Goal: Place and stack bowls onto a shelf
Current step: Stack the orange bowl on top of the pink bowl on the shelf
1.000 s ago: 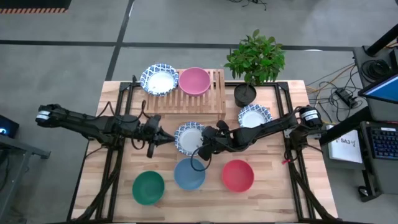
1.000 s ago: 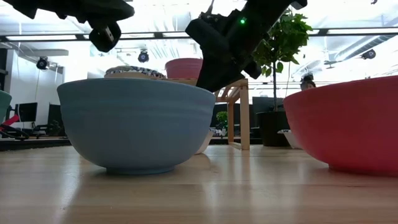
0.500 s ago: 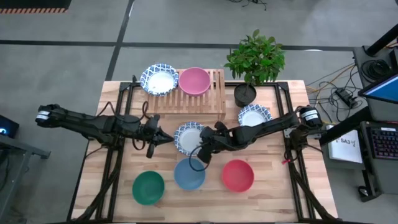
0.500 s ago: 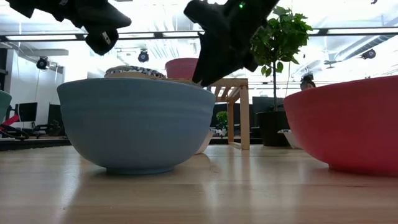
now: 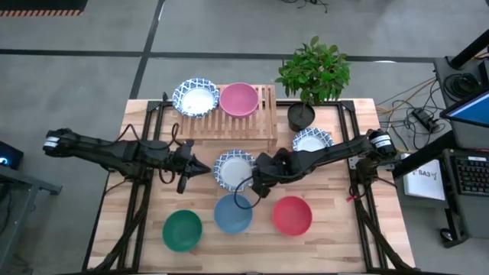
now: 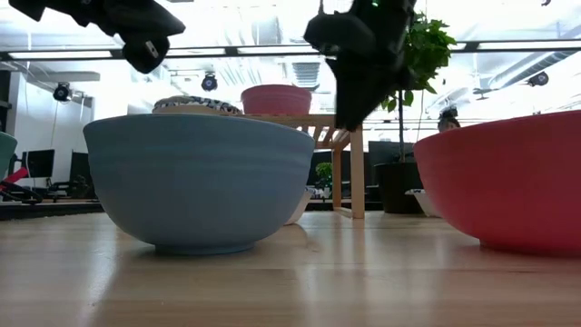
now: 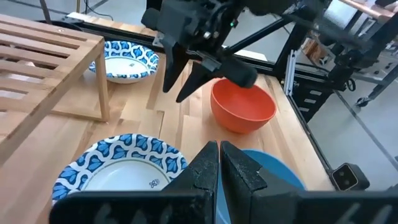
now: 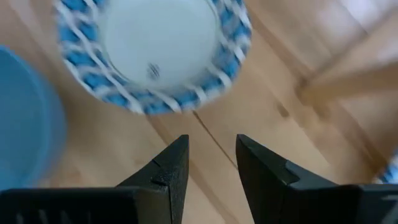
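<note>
Your right gripper [image 5: 257, 186] has slid off toward the right side of the table over the last second. It was hanging over the right rim of the centre patterned bowl [image 5: 234, 169]; now it sits just beside the patterned bowl's right rim, above bare table [image 5: 344, 229]. Fingers parted, nothing between them; the right wrist view shows plain wood in the gap and that bowl's rim just ahead.

Left gripper [image 5: 184, 169] has barely moved. It hovers just off the same bowl's left rim, fingers pinched together, empty.

Shelf [image 5: 256, 126] holds two bowls: a patterned one [image 5: 195, 97] at its left end and the pink one [image 5: 239, 99] next to it. Off the shelf: the centre patterned bowl, another patterned bowl [image 5: 312, 141] by the plant pot [image 5: 301, 117], and the green [image 5: 182, 230], blue and red [image 5: 292, 215] ones along the front edge.

Reading: the shift looks like lining up on the centre bowl's rim, not a pickup yet. Most of the stacking remains.
</note>
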